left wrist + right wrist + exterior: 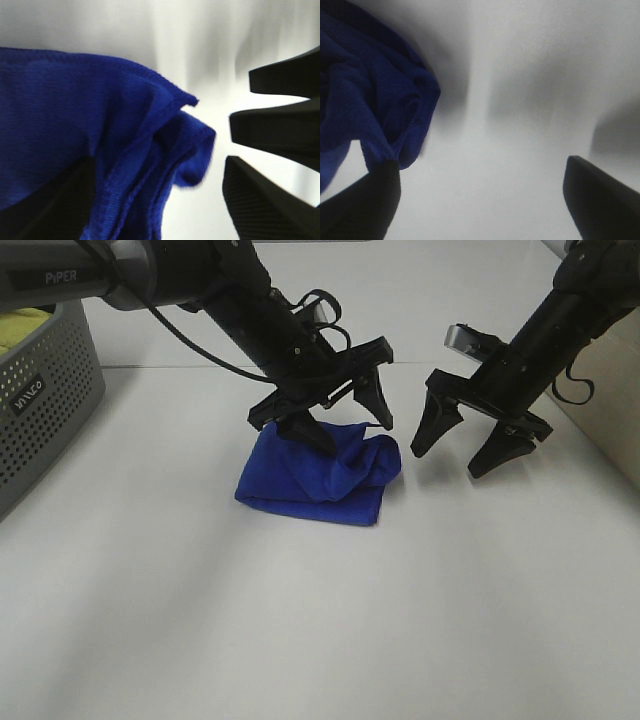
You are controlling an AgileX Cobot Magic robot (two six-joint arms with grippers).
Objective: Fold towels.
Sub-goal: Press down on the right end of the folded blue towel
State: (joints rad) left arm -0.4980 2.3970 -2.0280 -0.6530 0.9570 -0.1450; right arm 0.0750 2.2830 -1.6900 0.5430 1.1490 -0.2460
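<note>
The royal-blue towel (320, 478) lies in a crumpled, partly folded bundle on the white table (300, 620). My left gripper (350, 430) is open, low over the towel's far edge. One finger hangs above the cloth and the other stands past its right corner. In the left wrist view the towel (75, 125) fills the space by one finger of the left gripper (157, 167), its hemmed corner loose between the jaws. My right gripper (450, 458) is open and empty just right of the towel. The right wrist view shows the towel's edge (370, 100) beside the right gripper (480, 165).
A grey perforated basket (50, 390) holding a yellow-green cloth (25, 325) stands at the left edge. A beige box (610, 410) stands at the right edge. The right gripper's black fingers (280, 135) show in the left wrist view, close by.
</note>
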